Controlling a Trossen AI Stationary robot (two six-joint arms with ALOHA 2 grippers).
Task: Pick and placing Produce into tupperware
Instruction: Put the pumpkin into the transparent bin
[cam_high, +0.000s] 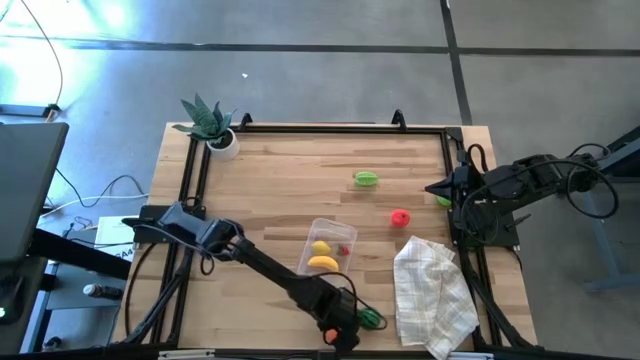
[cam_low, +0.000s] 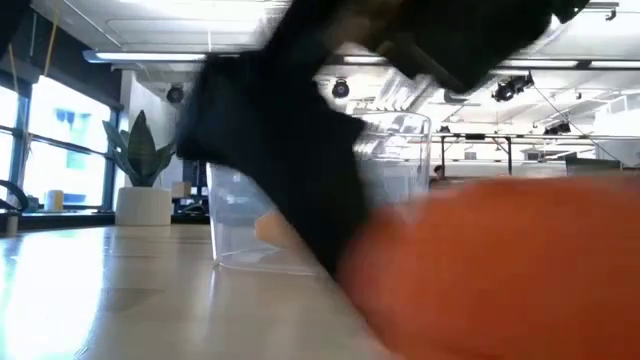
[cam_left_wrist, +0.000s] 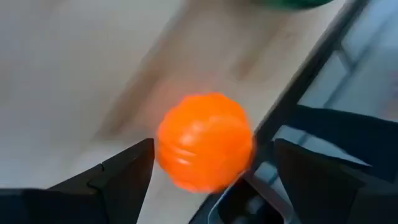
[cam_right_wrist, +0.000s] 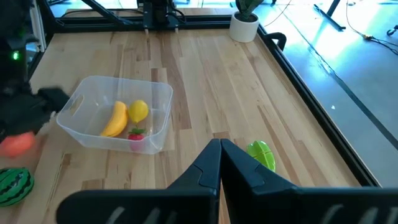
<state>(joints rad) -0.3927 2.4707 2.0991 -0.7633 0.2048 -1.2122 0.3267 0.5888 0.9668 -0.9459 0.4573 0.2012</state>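
- I am watching a butcher-block table with a black frame sitting on a grey concrete floor; a potted plant is standing at its far left corner, and ceiling lights and windows are showing across the low view.
- My left gripper is hovering at the near edge with its fingers spread wide, the orange sitting between them; I cannot tell whether either finger is touching it.
- The right wrist view is showing what the overhead only hints at: the tupperware is holding a banana, a lemon and a small red piece, while a striped watermelon is lying just beside the left fingers.
- My right gripper is waiting clenched and empty at the right edge, a green piece lying just beyond its fingertips.
- A red piece, another green one and a white cloth are showing only overhead.
- The low view is mostly blocked by the blurred arm and orange.
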